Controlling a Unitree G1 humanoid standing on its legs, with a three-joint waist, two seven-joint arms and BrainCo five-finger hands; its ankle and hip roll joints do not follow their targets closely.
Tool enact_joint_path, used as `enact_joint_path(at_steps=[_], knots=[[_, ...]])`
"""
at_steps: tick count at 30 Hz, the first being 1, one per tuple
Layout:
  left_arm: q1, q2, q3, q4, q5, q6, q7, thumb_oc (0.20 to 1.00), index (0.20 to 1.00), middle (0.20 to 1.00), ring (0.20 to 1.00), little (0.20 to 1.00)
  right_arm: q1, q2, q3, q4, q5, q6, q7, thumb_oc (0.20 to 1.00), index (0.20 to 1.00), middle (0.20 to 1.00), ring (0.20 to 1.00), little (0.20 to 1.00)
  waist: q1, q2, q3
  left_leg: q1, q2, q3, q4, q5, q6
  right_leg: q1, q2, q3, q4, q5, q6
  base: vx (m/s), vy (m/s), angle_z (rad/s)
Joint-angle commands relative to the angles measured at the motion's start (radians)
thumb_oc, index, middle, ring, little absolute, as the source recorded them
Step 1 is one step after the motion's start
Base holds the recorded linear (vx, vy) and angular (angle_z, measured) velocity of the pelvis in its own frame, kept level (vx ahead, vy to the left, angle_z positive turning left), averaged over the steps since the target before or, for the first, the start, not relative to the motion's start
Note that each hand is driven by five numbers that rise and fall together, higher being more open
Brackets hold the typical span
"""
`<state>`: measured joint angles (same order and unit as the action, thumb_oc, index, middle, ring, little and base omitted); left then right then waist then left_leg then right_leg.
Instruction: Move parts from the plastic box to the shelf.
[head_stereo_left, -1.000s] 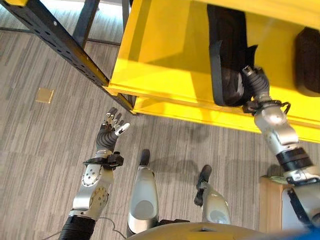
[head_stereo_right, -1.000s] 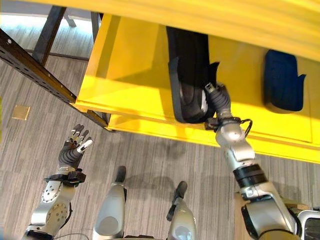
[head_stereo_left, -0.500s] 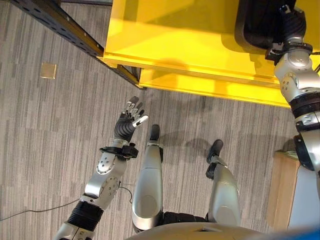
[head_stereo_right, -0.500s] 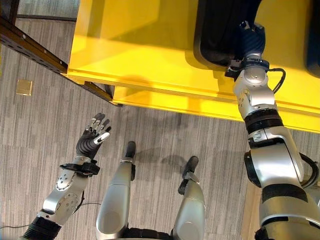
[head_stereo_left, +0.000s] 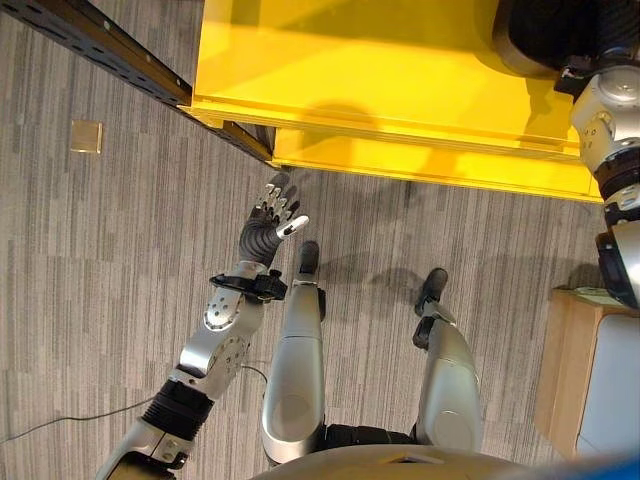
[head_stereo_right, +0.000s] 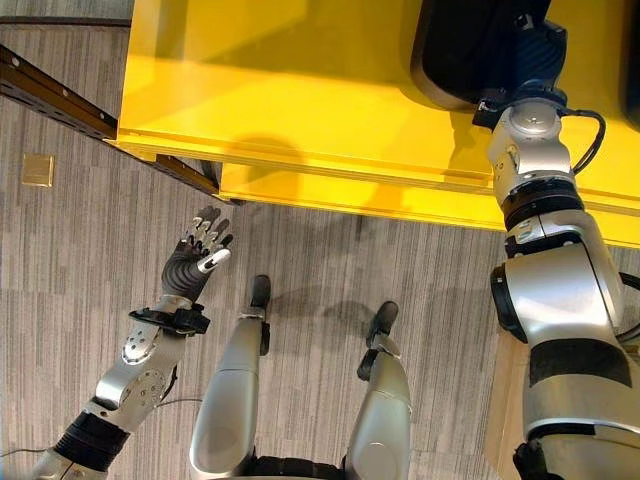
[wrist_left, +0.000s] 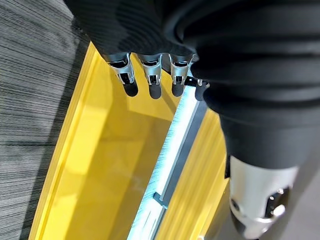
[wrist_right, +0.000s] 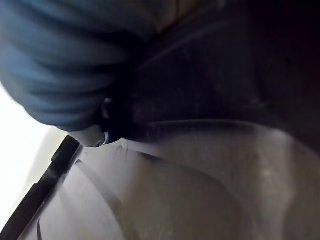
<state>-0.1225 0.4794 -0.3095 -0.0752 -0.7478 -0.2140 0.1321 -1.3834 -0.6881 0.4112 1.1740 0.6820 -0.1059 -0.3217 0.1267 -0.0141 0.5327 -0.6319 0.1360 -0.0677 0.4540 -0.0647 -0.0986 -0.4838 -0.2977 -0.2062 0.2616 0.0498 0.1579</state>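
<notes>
The right robot hand (head_stereo_right: 530, 55) has shifted the black part (head_stereo_right: 465, 50) to the right on the yellow shelf (head_stereo_right: 300, 90); its fingers cannot be seen. The left robot hand (head_stereo_right: 196, 262) is held apart below the shelf. The part looks nearly placed.

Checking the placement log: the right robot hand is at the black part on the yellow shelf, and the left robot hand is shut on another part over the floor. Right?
Not quite. The left robot hand is open and holds nothing, as the left eye view shows; it does hang over the floor. The right robot hand is at the black part on the yellow shelf.

Black part (head_stereo_right: 470, 50) lies on yellow shelf (head_stereo_right: 300, 90).
</notes>
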Motion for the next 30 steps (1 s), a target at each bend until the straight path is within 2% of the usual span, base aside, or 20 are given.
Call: enact_joint_path(at_steps=[1,13,30], knots=[[0.023,0.025,0.001,-0.068,-0.014,-0.068,0.01,1.0,1.0,1.0,1.0,1.0,-0.075,-0.052,0.053,0.006,0.005,-0.046,0.001,0.2,0.2,0.2,0.2,0.2,0.014,-0.007,-0.035,-0.007,0.022,-0.01,-0.031,-0.013,0.001,0.066,-0.025,-0.013,0.126,-0.141,0.004,0.0,0.0,0.0],[-0.004,0.026,-0.004,-0.064,-0.012,-0.086,0.024,1.0,1.0,1.0,1.0,1.0,-0.137,-0.05,0.119,0.043,-0.032,-0.046,-0.002,0.2,0.2,0.2,0.2,0.2,0.023,-0.02,-0.038,-0.033,0.009,-0.023,-0.034,-0.009,0.002,0.074,-0.018,-0.029,0.102,-0.14,0.0,0.0,-0.001,0.01],[-0.018,0.032,-0.015,-0.07,-0.022,-0.098,0.041,1.0,1.0,1.0,1.0,1.0,-0.177,-0.037,0.118,0.127,0.006,-0.044,-0.011,0.2,0.2,0.2,0.2,0.2,0.028,-0.016,-0.038,-0.056,0.0,-0.032,-0.017,-0.015,0.002,0.067,-0.013,-0.032,0.11,-0.15,-0.005,0.01,0.0,0.02]])
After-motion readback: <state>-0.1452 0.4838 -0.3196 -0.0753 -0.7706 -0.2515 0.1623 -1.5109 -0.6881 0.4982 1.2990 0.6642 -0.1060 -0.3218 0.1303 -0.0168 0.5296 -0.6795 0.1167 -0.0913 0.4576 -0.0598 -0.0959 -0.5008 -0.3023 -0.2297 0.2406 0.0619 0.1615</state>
